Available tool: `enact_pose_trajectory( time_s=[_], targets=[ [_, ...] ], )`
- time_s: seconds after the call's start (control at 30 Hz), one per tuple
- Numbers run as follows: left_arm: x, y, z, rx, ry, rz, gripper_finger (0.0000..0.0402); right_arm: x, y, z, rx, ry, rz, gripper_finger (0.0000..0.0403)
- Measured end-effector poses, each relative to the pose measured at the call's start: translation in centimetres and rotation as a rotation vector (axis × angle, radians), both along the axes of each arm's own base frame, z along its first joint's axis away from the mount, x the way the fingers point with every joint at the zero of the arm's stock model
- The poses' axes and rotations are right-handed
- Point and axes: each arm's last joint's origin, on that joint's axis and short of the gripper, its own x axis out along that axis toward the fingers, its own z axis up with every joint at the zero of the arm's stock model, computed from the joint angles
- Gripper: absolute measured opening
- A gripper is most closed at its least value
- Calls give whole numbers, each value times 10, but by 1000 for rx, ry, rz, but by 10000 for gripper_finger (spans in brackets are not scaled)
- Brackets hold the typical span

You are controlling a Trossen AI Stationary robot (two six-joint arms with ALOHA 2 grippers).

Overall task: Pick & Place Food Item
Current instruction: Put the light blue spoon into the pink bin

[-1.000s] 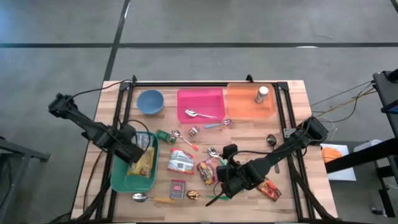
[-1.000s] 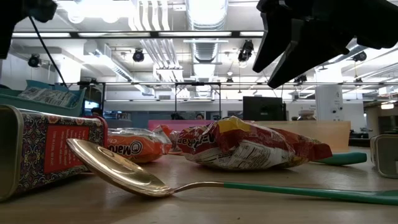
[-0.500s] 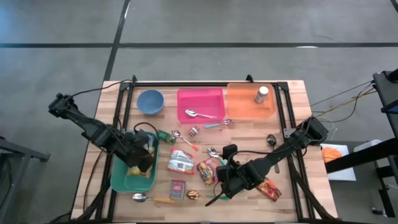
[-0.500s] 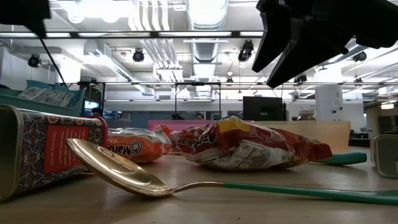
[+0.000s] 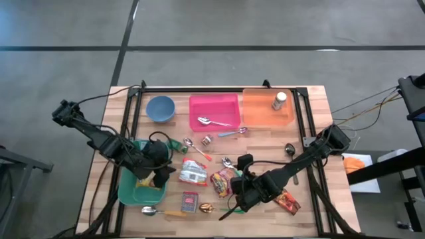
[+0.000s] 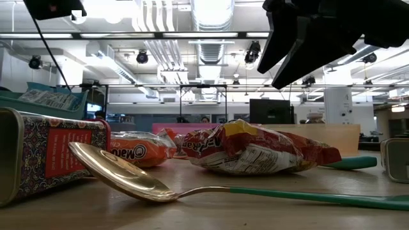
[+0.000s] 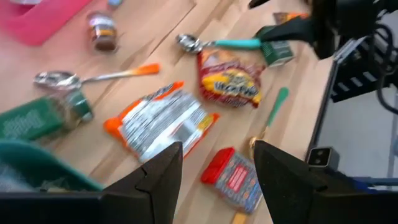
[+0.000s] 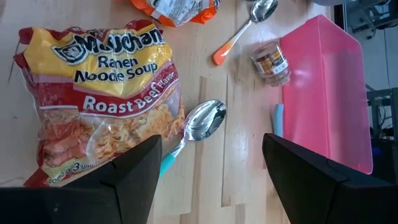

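A: Ramen packet point(image 8: 99, 112), red and yellow, lies flat on the wooden table point(image 5: 312, 99), near the front edge and a little right of centre. The right gripper point(image 5: 240, 192) hangs directly above it, fingers point(image 8: 118, 186) spread well apart with nothing between them.

B: How crowded is it around that packet?

A: Tight. A teal-handled spoon point(image 8: 196, 127) touches its side, an orange-edged packet point(image 5: 194, 172) sits just beside it, and a small red tin point(image 5: 190, 201) lies closer to the front edge. The pink bin point(image 5: 214, 111) and orange bin point(image 5: 267, 109) stand side by side along the far side.

B: Which way does it point?

A: In the high view its long axis runs roughly front to back, slightly tilted. In the low view it shows as a low, puffed mound point(image 6: 255, 150).

B: And the other arm?

A: The left gripper point(image 5: 161, 174) is at the right rim of the green tray point(image 5: 129, 192), over the gap toward the orange-edged packet. Its fingers point(image 7: 158, 177) stand apart, empty. A yellow packet point(image 5: 147, 180) lies in that tray.

B: The room?

A: Grey floor around the table; ceiling lights and ducts beyond it.
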Motion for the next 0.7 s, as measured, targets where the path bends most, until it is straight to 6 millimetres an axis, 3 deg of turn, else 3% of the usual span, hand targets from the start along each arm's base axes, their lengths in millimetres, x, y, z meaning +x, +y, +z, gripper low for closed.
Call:
enact_pose_trajectory(
  time_s=[0.4,0.53,0.7],
  targets=[
    [20,-9,1,115,-101,-222,201,3,1,1,-165,125,256,277],
    [24,-11,-1,128,-96,-237,202,5,2,1,-139,89,234,277],
    [26,-9,-2,97,-93,-184,202,15,9,6,67,-146,53,277]
  ],
)
